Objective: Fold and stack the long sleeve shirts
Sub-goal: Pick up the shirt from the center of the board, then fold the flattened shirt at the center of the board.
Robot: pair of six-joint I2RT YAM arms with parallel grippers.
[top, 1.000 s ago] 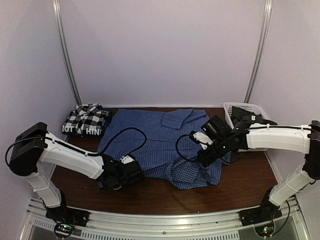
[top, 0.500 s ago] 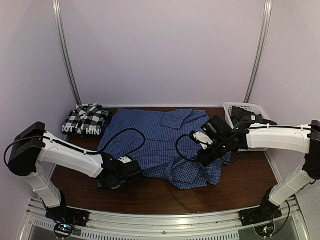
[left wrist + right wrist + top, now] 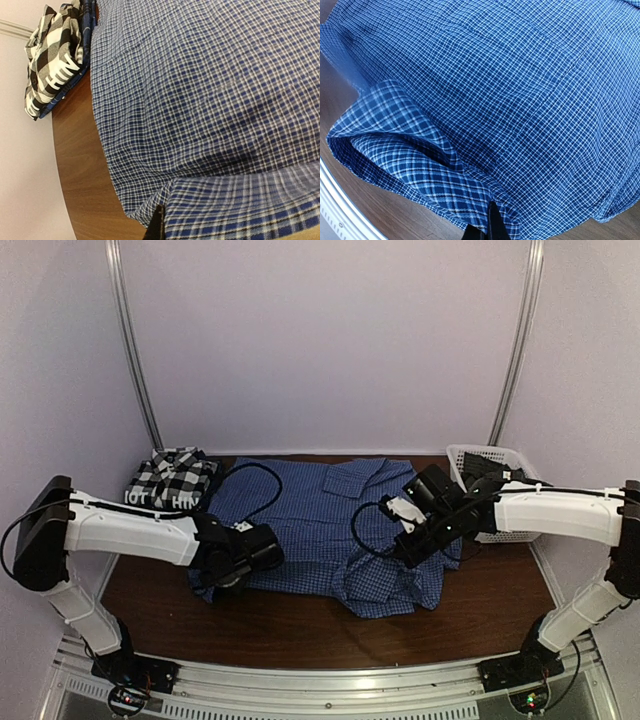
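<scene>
Blue check shirt [image 3: 325,510]: spread open across the middle of the table [image 3: 300,635], collar toward the right, its near edge rumpled and doubled over on the right.
Left gripper [image 3: 232,570]: mine, clamped shut on the shirt's near-left hem. A second ago it sat lower, nearer the table's front edge, and was not yet closed. It has since bitten down and drawn the cloth a little toward the back.
Right gripper [image 3: 403,548]: pinched tight on the near-right edge, where a fold of check cloth bunches at the fingers. It has held that grip through the last second, shifting only slightly.
What that means: both near corners are now in hand, so by my reading the grasp is done and folding the near half up toward the back wall can begin.
Finished stack: a black-and-white plaid shirt [image 3: 178,475] with white block letters [image 3: 165,502], lying on a blue plaid shirt, at the table's back-left corner, just beside the shirt I am holding.
Waiting: a dark garment [image 3: 495,470] in the white basket [image 3: 480,449] at the back right.
Watch for: the left hem is blurred in my wrist view, so I cannot tell how deep the bite is. A shallow pinch could slip as the cloth lifts.
</scene>
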